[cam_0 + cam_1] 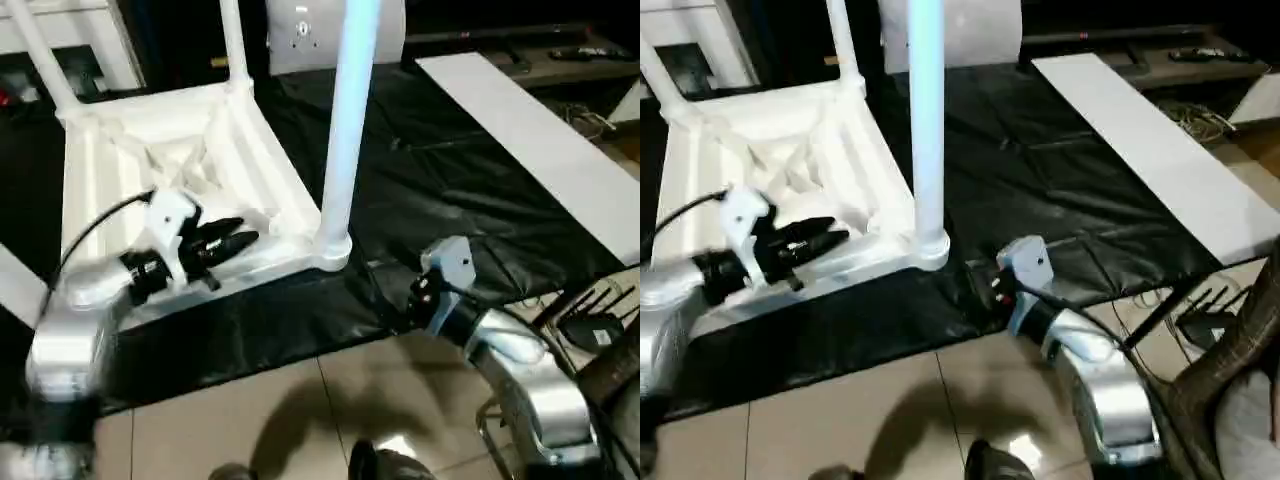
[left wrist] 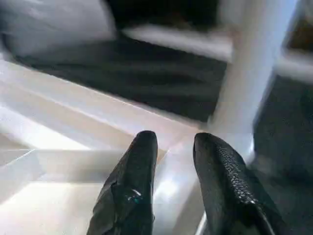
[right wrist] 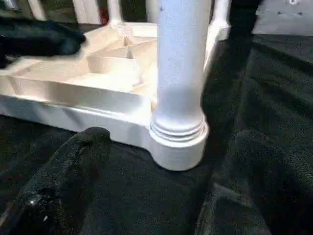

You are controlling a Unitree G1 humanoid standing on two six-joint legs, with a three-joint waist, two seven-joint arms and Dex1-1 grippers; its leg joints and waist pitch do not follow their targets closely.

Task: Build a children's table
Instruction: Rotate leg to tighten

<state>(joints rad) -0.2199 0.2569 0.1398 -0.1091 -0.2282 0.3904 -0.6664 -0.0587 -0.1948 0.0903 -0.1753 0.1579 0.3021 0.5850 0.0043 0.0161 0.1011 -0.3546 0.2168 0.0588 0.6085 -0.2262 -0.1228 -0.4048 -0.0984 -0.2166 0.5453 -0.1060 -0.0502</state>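
Note:
The white children's table lies upside down on the black sheet, its ribbed underside [image 1: 160, 160] facing up. One leg [image 1: 345, 120] stands upright in the near right corner socket [image 1: 334, 250]. Two more legs [image 1: 232, 40] [image 1: 40, 50] rise at the far corners. My left gripper [image 1: 238, 240] hovers low over the underside near the front rim, with its fingers [image 2: 132, 186] slightly apart and nothing between them. My right gripper [image 3: 173, 134] is open and wide, low over the sheet. It faces the base of the near right leg [image 3: 181, 63] without touching it.
A long white board [image 1: 540, 150] lies slanted across the bench's right side. A white box [image 1: 300, 30] stands behind the table. The bench's front edge drops to a tiled floor [image 1: 250, 420]. Black clutter and cables [image 1: 590, 330] sit at the lower right.

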